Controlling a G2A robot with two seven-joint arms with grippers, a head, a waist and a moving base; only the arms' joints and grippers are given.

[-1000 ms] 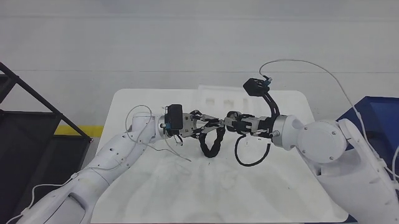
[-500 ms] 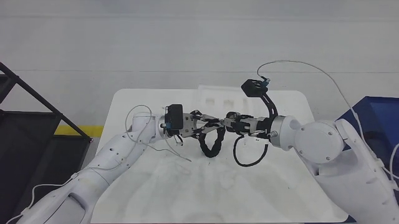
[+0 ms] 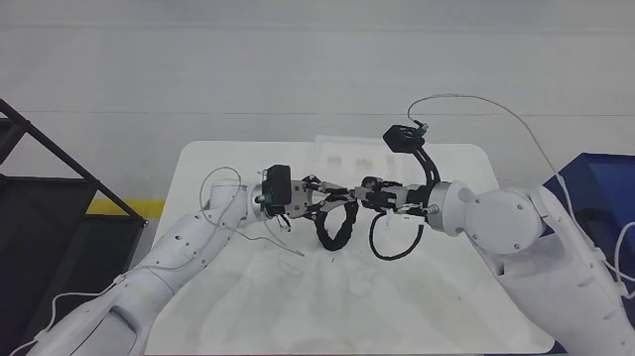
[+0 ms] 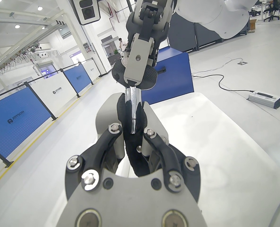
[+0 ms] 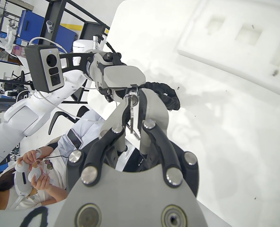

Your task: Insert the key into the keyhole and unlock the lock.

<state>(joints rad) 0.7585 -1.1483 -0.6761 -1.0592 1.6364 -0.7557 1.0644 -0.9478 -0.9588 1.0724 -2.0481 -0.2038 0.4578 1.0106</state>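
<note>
The left jaws are clamped on the lock (image 4: pixel 133 105). They grip its black sleeved body, and the chrome barrel sticks out just past their tips. The right jaws are slightly open around the key (image 5: pixel 131 113), whose tip sits at the keyhole (image 5: pixel 133 98) in the barrel's end face, directly ahead of them. How deep the blade sits I cannot tell. The two sets of jaws meet tip to tip in the air above the worktop (image 3: pixel 298 296).

The main risk, as I judge it, is turning before the blade is fully home. The key would bind, then bend or twist out from between the right jaws. The hold on the lock is a second risk (soft sleeve, not bare metal): the barrel may roll between the left jaws, wasting the turn. Any tilt between the two wrists would load the blade sideways. Whatever slips would drop to the worktop below.

Room looks generous. The lock's cable loop (image 3: pixel 335 232) hangs below the jaws and appears clear of the worktop. The foam tray (image 5: pixel 236 48) lies well apart, beyond the right jaws and to one side. The nearest hard thing is the left arm's camera (image 5: pixel 46 68), standing off beside the left jaws, so rolling the right wrist looks unobstructed.
</note>
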